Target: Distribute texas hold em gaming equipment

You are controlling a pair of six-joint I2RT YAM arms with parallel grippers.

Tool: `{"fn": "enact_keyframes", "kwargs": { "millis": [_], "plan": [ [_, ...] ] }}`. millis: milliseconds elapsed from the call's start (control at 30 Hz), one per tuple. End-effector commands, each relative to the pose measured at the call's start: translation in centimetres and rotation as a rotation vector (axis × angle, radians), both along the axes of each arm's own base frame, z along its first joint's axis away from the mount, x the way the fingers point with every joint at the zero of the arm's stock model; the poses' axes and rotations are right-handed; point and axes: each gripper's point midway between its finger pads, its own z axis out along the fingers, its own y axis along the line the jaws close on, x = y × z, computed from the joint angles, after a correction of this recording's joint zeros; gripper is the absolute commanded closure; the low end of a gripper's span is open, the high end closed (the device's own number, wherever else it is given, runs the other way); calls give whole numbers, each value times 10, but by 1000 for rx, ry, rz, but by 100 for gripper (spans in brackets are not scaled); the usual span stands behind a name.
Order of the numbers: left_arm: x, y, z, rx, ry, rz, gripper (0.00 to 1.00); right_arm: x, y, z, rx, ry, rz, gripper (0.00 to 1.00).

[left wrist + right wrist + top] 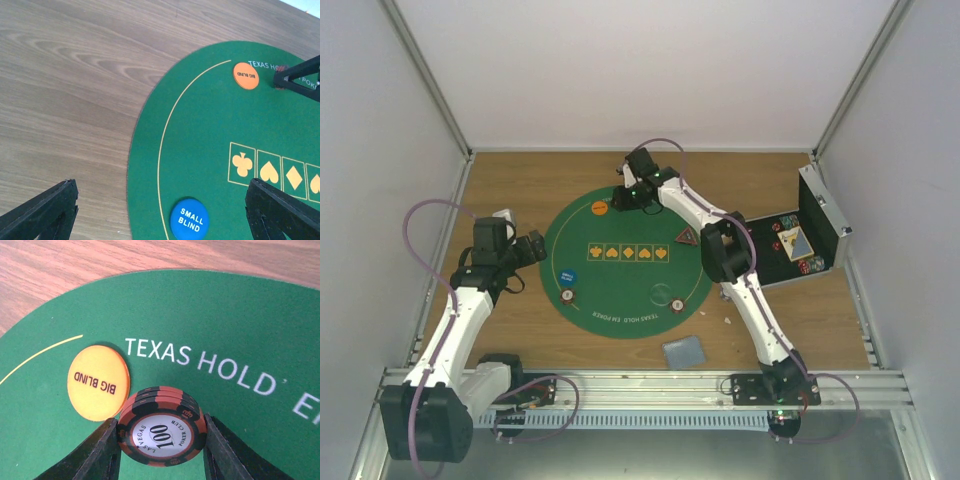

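The left claw [161,192] is hanging with its two dark fingers [45,215] spread wide apart at the bottom corners. Beneath it the round green mat [200,130] is lying on the wooden table [75,75], its curved edge passing under the gap. A blue disc [189,220] reading SMALL BLIND is sitting on the mat between the fingers. An orange disc [245,75] reading BIG BLIND is lying near the mat's far edge. Just beside it the right claw [286,79] is showing at the right edge, with a bit of the red chips [279,83] at its tip. A row of yellow suit boxes [270,170] is running off to the right.
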Motion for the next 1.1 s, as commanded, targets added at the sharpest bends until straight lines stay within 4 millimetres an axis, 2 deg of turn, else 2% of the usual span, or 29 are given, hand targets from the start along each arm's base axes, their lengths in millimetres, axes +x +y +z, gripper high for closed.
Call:
{"fn": "enact_keyframes", "kwargs": {
  "millis": [0, 67, 567, 867, 1000, 1067],
  "plan": [
    [3, -1, -1, 1, -18, -2, 7, 14, 9, 2, 66, -31, -14, 66],
    [3, -1, -1, 0, -16, -3, 7, 17, 9, 2, 61, -47, -19, 66],
    [1, -2, 1, 10, -12, -15, 7, 25, 4, -42, 15, -34, -77, 66],
    [1, -2, -2, 6, -1, -17, 7, 23, 7, -59, 26, -8, -81, 65],
    [1, -2, -3, 4, 2, -17, 7, 21, 7, -63, 25, 7, -83, 62],
    [1, -2, -4, 5, 3, -16, 7, 22, 7, -60, 32, 9, -90, 57]
  ]
}}
